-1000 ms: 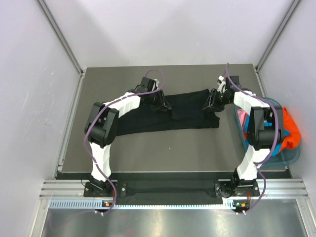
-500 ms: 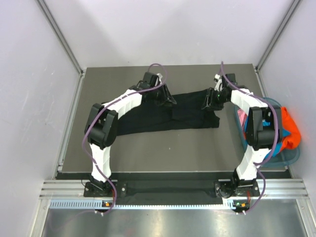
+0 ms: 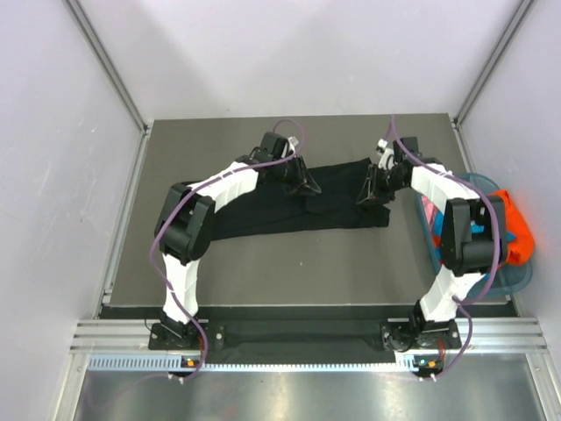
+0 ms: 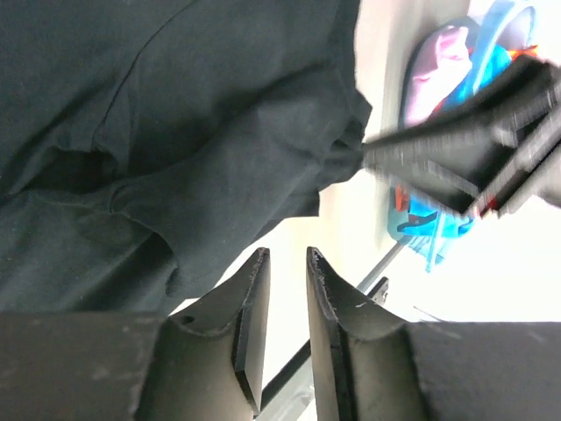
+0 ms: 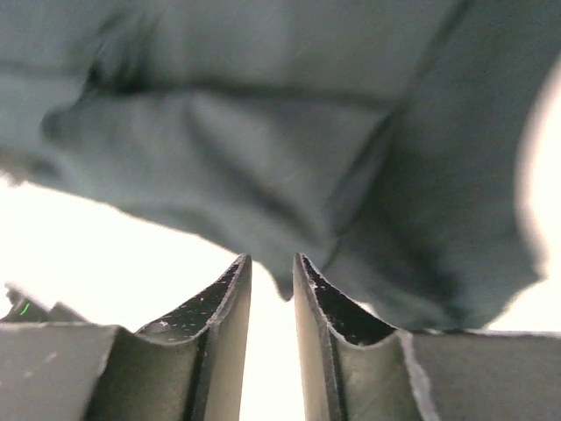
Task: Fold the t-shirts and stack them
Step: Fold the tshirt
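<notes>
The black t-shirt (image 3: 263, 210) lies spread in a wide, partly folded band across the middle of the table. It fills the top of the left wrist view (image 4: 175, 132) and of the right wrist view (image 5: 263, 132). My left gripper (image 3: 307, 186) is over its upper middle; its jaws (image 4: 285, 254) stand a narrow gap apart with nothing between them. My right gripper (image 3: 368, 189) is at the shirt's right end; its jaws (image 5: 270, 259) are also narrowly apart, and a point of cloth hangs just at the tips, not pinched. The right gripper shows blurred in the left wrist view (image 4: 465, 149).
A translucent blue-green basket (image 3: 526, 276) stands at the table's right edge, holding an orange shirt (image 3: 517, 232), a pink shirt (image 3: 429, 209) and a teal shirt (image 3: 478, 224). Grey walls and metal posts close in the table's far and side edges.
My left gripper has moved right along the shirt's upper edge toward the middle. My right gripper has shifted slightly. The shirt's outline has hardly changed.
</notes>
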Robot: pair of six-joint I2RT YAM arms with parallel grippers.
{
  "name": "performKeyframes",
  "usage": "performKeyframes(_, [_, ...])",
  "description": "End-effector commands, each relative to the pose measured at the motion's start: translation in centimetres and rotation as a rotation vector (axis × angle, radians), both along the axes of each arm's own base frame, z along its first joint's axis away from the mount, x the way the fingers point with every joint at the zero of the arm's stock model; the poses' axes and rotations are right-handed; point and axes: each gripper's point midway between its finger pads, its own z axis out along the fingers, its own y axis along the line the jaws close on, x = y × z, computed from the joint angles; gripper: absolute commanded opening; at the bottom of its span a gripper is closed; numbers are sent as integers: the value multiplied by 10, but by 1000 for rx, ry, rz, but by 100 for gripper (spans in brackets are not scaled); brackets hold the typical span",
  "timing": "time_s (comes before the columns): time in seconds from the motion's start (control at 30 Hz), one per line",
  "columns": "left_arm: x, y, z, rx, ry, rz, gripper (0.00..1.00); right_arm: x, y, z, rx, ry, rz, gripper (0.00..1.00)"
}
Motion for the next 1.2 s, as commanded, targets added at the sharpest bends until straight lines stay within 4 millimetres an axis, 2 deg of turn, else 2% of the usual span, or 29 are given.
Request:
performKeyframes(0.0, [-2,-6,-15,-20,40,-9,27,-22,34,25,163,-8,83,26])
performKeyframes(0.13, [-3,-3,-31,18,69,-7,27,-37,27,12,132,15,61,33])
performKeyframes(0.23, [-3,0,-31,37,66,-6,27,-39,18,0,78,25,40,39])
performKeyframes(0.3, [-1,4,-28,64,34,4,29,-34,15,-5,56,17,30,41])
performKeyframes(0.4, [1,13,-11,102,-35,7,38,-22,10,-17,28,19,14,42])
performKeyframes(0.43, [1,15,-9,111,-44,5,44,-16,10,-15,27,9,11,42])
performKeyframes(0.57, [-6,20,-10,136,-35,-10,51,2,13,-19,34,1,10,43])
performKeyframes(0.73, [-7,25,-12,162,-27,-5,52,15,4,-21,-10,-5,-9,45])
performKeyframes(0.87, [-2,30,-19,189,-14,10,53,15,2,-27,-4,5,3,45])
performKeyframes(1.0, [4,29,-20,155,-7,3,52,16,10,-26,50,-9,26,44])
performKeyframes(1.17, [14,18,-21,87,-12,-7,49,28,20,-22,107,-38,33,35])
